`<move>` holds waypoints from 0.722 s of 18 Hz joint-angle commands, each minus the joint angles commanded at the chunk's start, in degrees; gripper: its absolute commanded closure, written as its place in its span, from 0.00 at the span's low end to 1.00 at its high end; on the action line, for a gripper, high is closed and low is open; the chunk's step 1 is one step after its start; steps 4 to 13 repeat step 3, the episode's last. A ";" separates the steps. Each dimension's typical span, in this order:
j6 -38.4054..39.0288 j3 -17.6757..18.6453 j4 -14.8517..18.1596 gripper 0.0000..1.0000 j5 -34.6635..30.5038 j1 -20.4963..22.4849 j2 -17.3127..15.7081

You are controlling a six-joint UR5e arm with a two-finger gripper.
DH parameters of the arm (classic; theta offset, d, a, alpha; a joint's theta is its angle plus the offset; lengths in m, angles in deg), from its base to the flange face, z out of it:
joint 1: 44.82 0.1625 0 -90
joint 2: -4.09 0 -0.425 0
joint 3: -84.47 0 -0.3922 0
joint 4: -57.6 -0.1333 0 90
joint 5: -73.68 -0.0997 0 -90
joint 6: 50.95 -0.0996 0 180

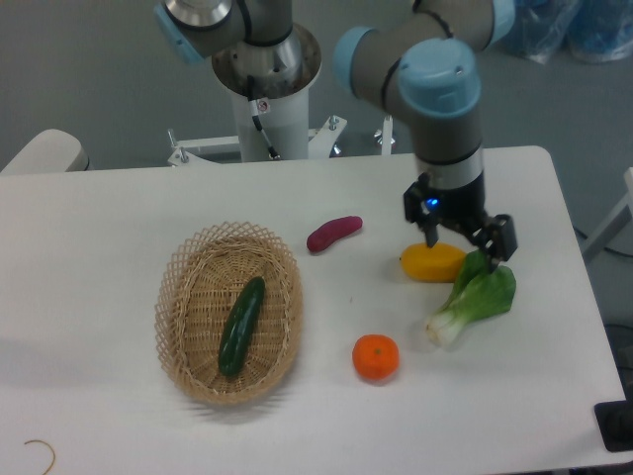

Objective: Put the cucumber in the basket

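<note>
The dark green cucumber (241,326) lies inside the oval tan wicker basket (184,277) at the left of the table, slanted along its length. My gripper (462,253) is far to the right of the basket, hovering high over a yellow-orange fruit and the bok choy. Its fingers are apart and hold nothing.
A purple-red sweet potato (333,234) lies right of the basket. An orange (376,357) sits near the front. A yellow-orange fruit (432,262) and a bok choy (477,300) lie under the gripper. The robot base (265,89) stands behind the table's far edge.
</note>
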 joint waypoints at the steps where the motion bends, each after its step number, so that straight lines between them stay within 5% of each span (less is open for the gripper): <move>1: 0.00 0.00 0.00 0.00 0.17 0.09 0.09; 13: 0.09 0.00 0.00 0.00 0.26 -0.17 0.00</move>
